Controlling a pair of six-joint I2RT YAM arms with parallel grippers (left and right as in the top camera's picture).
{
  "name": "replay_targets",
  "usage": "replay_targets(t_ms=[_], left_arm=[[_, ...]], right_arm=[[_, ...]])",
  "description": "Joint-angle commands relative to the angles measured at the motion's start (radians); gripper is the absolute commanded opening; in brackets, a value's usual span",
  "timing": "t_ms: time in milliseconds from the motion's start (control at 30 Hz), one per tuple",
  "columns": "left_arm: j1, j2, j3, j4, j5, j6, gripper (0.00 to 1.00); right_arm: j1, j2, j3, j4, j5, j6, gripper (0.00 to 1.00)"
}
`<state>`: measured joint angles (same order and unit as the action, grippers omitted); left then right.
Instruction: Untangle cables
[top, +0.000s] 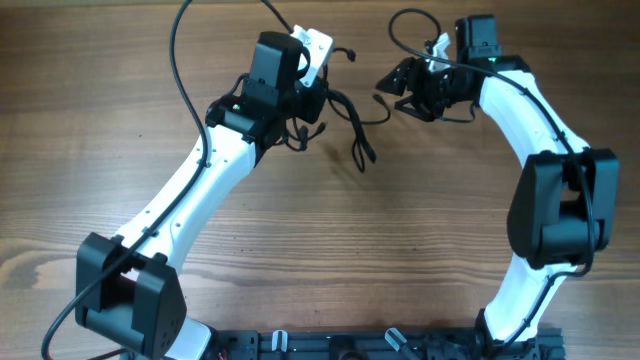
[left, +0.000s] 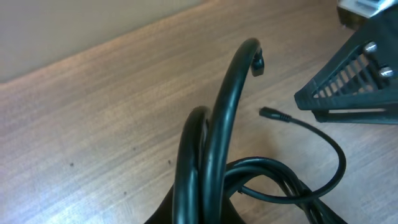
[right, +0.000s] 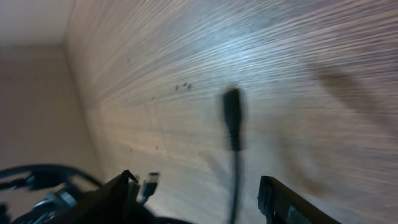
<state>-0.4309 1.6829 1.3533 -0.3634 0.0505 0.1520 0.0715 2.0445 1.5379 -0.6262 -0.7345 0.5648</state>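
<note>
The black cables (top: 352, 122) hang in a loose tangle above the back middle of the wooden table. My left gripper (top: 318, 100) is shut on the tangle. In the left wrist view the looped cords (left: 217, 143) rise from the jaws, and one small plug end (left: 272, 114) hangs above the wood. My right gripper (top: 393, 84) is open just right of the tangle. In the right wrist view its two fingers (right: 199, 193) stand wide apart, with a blurred cord and barrel plug (right: 232, 118) hanging between them. A small flat plug (right: 149, 183) shows beside the left finger.
The wooden table (top: 400, 230) fills the overhead view. The right gripper's black finger (left: 348, 87) shows at the right of the left wrist view. Thick black arm wires (top: 180, 60) arc over the back. The arm bases stand at the front edge.
</note>
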Motion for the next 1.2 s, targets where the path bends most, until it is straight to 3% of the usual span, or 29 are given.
replay_targets(t_ms=[0, 367, 467, 567, 867, 967, 1100, 1167], left_arm=[[-0.005, -0.016, 0.008, 0.016, 0.019, 0.032, 0.04], [-0.005, -0.016, 0.008, 0.008, 0.019, 0.031, 0.04], [-0.005, -0.016, 0.008, 0.001, 0.019, 0.031, 0.04], [-0.005, -0.016, 0.008, 0.001, 0.019, 0.027, 0.04], [-0.005, -0.016, 0.008, 0.0, 0.019, 0.024, 0.04], [-0.005, -0.016, 0.008, 0.0, 0.019, 0.018, 0.04], [0.0, -0.016, 0.008, -0.018, 0.019, -0.107, 0.04], [0.011, -0.016, 0.008, -0.045, 0.018, -0.286, 0.04]], right_arm=[[-0.023, 0.074, 0.002, 0.013, -0.079, 0.022, 0.68], [-0.013, 0.184, 0.002, 0.174, -0.236, 0.139, 0.67], [-0.007, 0.217, 0.002, 0.204, -0.244, 0.145, 0.61], [-0.005, 0.224, 0.002, 0.24, -0.252, 0.142, 0.52], [0.0, 0.224, 0.002, 0.232, -0.345, 0.098, 0.05], [-0.002, 0.216, 0.002, 0.225, -0.348, 0.053, 0.04], [-0.027, 0.121, 0.002, 0.19, -0.344, -0.054, 0.04], [-0.043, 0.026, 0.002, 0.142, -0.344, -0.12, 0.04]])
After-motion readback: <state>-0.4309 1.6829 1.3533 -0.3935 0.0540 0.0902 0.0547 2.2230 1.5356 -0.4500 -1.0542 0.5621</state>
